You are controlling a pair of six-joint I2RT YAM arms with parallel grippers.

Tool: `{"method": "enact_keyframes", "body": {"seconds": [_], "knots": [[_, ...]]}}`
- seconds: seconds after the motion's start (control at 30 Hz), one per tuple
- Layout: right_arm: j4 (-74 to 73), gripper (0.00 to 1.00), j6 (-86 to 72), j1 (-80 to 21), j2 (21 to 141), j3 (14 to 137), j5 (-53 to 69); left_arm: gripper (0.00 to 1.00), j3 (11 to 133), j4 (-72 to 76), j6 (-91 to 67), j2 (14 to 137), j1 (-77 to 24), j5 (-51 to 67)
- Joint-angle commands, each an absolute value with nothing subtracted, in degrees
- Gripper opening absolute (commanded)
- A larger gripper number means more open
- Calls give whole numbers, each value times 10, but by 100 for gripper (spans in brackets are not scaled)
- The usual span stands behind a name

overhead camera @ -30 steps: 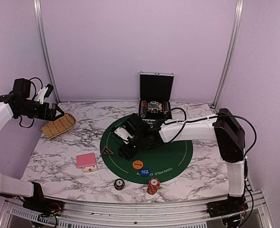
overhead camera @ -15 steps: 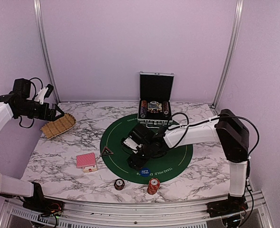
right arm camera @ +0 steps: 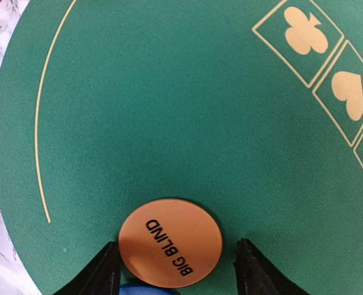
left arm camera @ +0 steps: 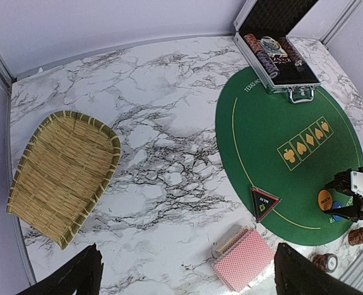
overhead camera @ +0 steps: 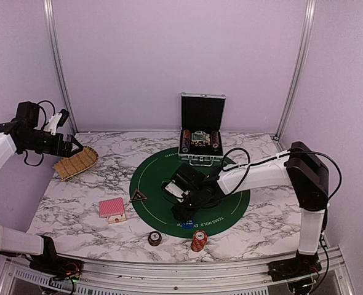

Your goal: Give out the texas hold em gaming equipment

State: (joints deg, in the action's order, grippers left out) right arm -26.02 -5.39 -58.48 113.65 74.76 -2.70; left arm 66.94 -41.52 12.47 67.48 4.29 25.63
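Right jaws sit low over the green felt mat (overhead camera: 151,178), near its front edge. Left jaws hang spread wide and empty, up by the straw basket (overhead camera: 75,162).

From the left wrist: red-backed cards (left arm camera: 243,258) lie on the marble surface (left arm camera: 169,123), triangular token (left arm camera: 264,203) at the mat's edge.

Right wrist: right jaws part-open, straddling the orange BIG BLIND disc (right arm camera: 170,243), not clamped on it. Blue disc (right arm camera: 146,290) peeks from beneath it.
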Motion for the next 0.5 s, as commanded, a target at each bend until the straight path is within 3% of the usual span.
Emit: {"method": "enact_keyframes", "body": {"seconds": [0.0, 0.47], "knots": [[-269, 58, -61, -589, 1125, 746, -36, 99, 675, -429, 130, 664, 46, 266], [-267, 50, -65, -564, 1149, 775, -65, 99, 672, -436, 140, 655, 46, 258]]}}
